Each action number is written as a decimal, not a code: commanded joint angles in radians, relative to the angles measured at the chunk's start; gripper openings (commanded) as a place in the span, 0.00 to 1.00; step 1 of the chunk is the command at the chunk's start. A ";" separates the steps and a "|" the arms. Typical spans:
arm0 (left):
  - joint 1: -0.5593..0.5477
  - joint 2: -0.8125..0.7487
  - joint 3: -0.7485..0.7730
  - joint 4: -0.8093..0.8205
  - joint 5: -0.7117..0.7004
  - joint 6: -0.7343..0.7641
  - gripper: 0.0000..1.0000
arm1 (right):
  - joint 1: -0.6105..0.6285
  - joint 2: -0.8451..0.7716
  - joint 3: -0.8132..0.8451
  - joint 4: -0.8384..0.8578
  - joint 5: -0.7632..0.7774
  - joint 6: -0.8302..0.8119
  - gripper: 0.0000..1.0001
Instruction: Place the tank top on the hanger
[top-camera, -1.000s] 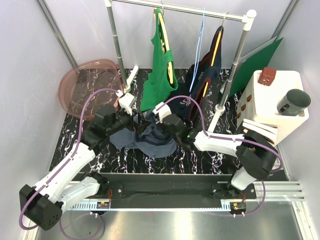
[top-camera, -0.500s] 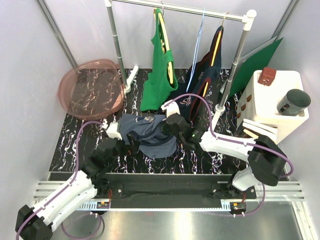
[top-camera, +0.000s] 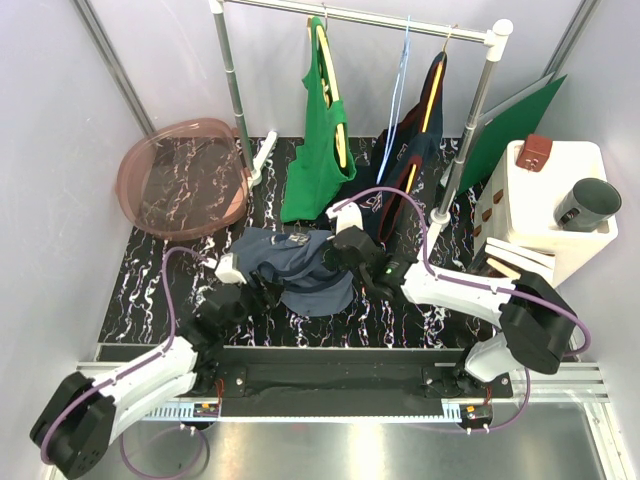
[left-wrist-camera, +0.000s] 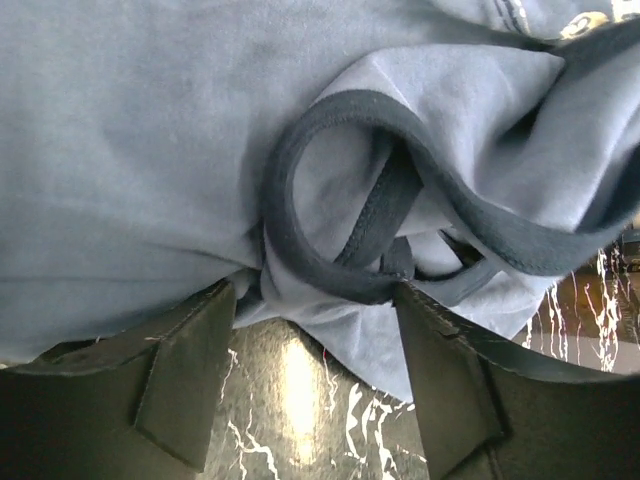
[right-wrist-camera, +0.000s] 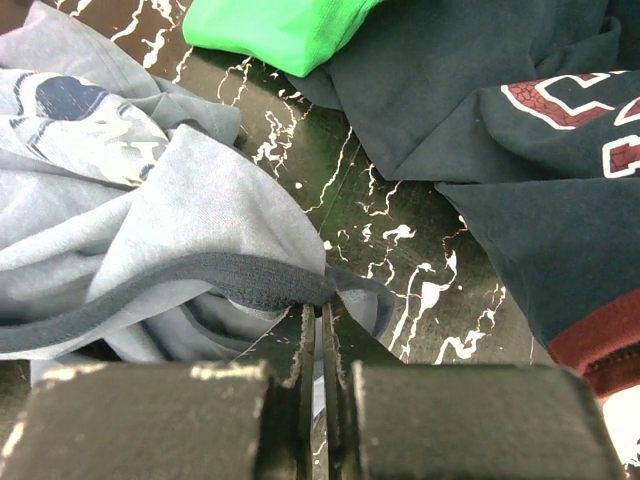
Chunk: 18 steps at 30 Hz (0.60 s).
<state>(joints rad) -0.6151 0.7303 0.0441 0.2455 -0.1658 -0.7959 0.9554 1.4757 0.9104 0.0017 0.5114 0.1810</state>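
The slate blue-grey tank top (top-camera: 300, 270) lies crumpled on the black marbled table, its dark-trimmed straps bunched in the left wrist view (left-wrist-camera: 340, 190). My left gripper (top-camera: 262, 293) is open at the top's near left edge, its fingers (left-wrist-camera: 180, 370) straddling the hem above bare table. My right gripper (top-camera: 340, 262) is shut on the tank top's dark trim (right-wrist-camera: 250, 280) at its right edge. The thin light-blue hanger (top-camera: 400, 85) hangs empty on the rail between the green and navy tops.
A green tank top (top-camera: 320, 130) and a dark navy top (top-camera: 410, 160) hang on yellow hangers from the rack (top-camera: 360, 15). The navy top's hem also shows in the right wrist view (right-wrist-camera: 520, 150). A pink basin (top-camera: 185, 180) sits back left; a white box (top-camera: 550, 200) stands right.
The left arm pulled back from the top's far left to its near left edge and began to close its gripper. The tank top spread flatter. The right gripper shifted slightly.
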 joint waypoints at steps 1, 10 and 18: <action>-0.003 0.076 0.000 0.216 0.008 -0.037 0.67 | 0.002 -0.046 -0.013 0.004 -0.004 0.029 0.00; -0.003 0.096 -0.001 0.227 -0.015 -0.042 0.27 | 0.000 -0.043 -0.019 -0.026 -0.014 0.037 0.00; 0.000 -0.130 0.230 -0.233 -0.137 0.087 0.02 | 0.000 -0.124 0.070 -0.172 0.042 0.040 0.00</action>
<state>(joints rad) -0.6151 0.7116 0.0776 0.2470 -0.1791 -0.8093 0.9554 1.4429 0.8936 -0.0788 0.5053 0.2089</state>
